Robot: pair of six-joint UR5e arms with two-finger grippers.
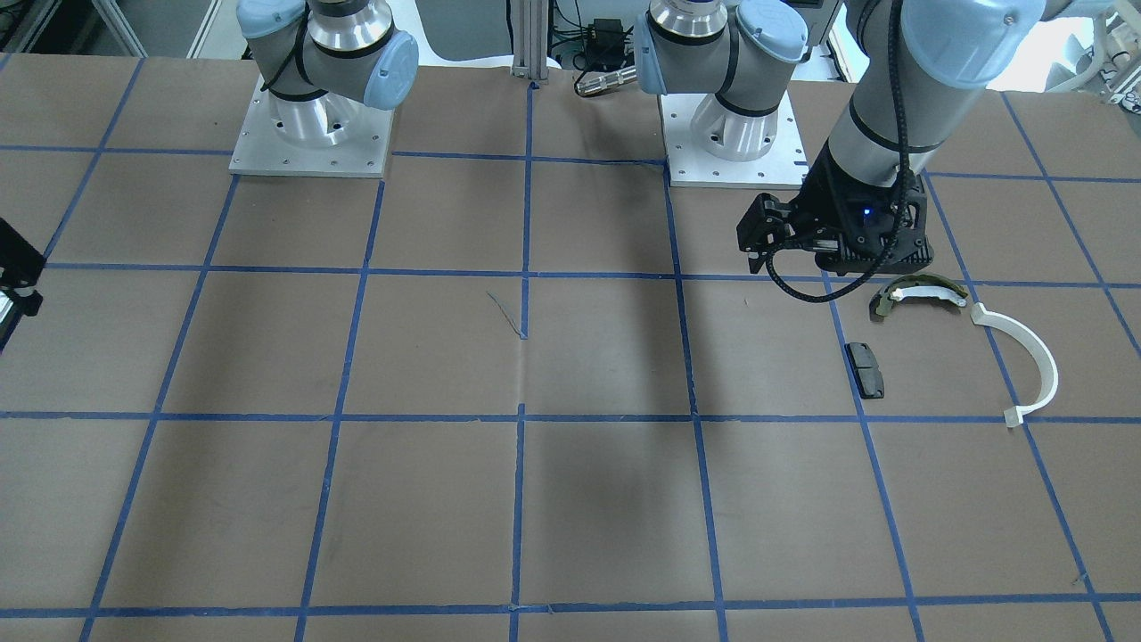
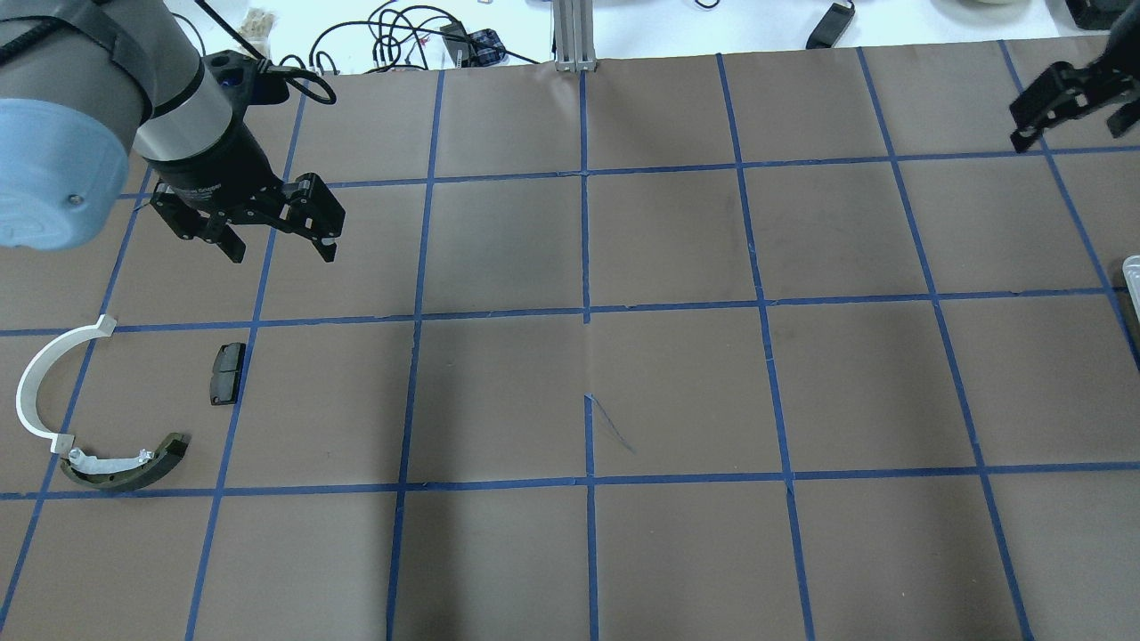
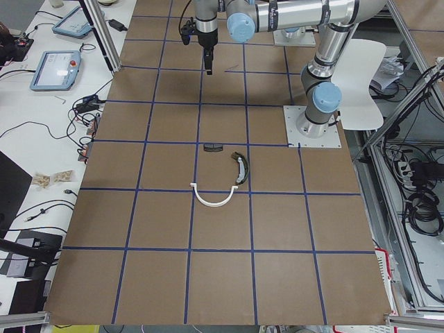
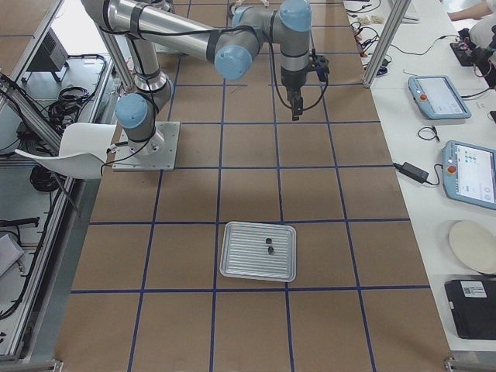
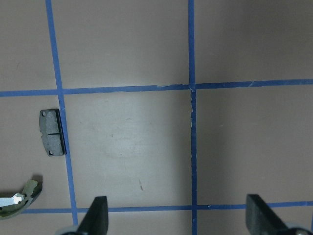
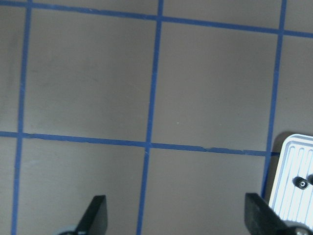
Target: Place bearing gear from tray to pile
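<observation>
While overhead clips the tray (image 2: 1134,271), exterior right shows 2 parts (image 4: 264,241) (image 4: 270,250) (dark).

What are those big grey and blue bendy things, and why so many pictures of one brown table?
They are robot arms bolted to the table: the left arm and the right arm. Each ends in a two-fingered tool for picking things up. Six cameras caught one moment: one faces the robot, one looks over its shoulders, two watch from the table's ends, and one rides on each wrist. The left tool and the right tool are both open and hold nothing. By the left arm lie a green brake shoe, a white half-ring and a small black pad. At the table's other end sits a metal tray with two little dark gears in it.
</observation>
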